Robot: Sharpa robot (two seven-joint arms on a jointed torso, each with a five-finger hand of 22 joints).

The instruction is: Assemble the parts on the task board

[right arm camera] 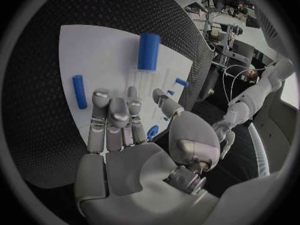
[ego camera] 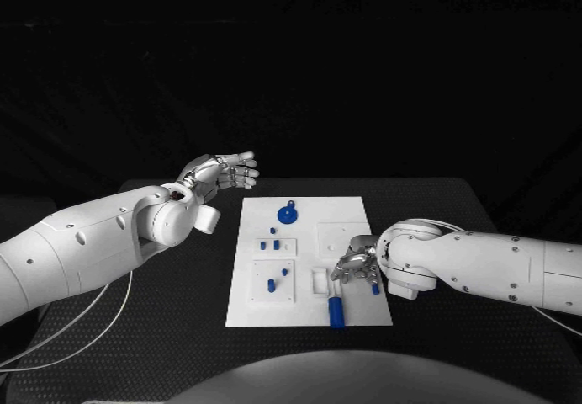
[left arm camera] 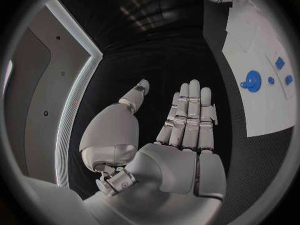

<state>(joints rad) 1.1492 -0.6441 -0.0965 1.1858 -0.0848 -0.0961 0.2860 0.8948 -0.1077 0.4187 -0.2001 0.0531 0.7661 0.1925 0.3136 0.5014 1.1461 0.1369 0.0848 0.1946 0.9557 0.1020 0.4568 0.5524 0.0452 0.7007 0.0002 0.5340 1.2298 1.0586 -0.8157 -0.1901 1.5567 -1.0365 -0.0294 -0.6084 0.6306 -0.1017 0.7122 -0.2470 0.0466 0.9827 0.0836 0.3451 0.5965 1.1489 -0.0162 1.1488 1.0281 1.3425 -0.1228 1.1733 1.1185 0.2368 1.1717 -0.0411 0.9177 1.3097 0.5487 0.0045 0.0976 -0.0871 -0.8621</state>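
Left hand hovers above the black table, off the far-left corner of the task board, fingers extended and apart, holding nothing; the left wrist view confirms an open palm with straight fingers and nothing in it. The task board lies flat in the middle of the table. On it, moving across: two small blue parts stand side by side in a raised block near its left edge, with further small blue pieces on a second block nearer the robot; a round blue part sits at the far middle; a long blue cylinder is held by the right hand over the board's near edge. Right hand is low over the board's right half, fingers pointing down at the board, just beside a short blue peg. In the right wrist view the fingers are curled, gripping the clear end of the blue cylinder.
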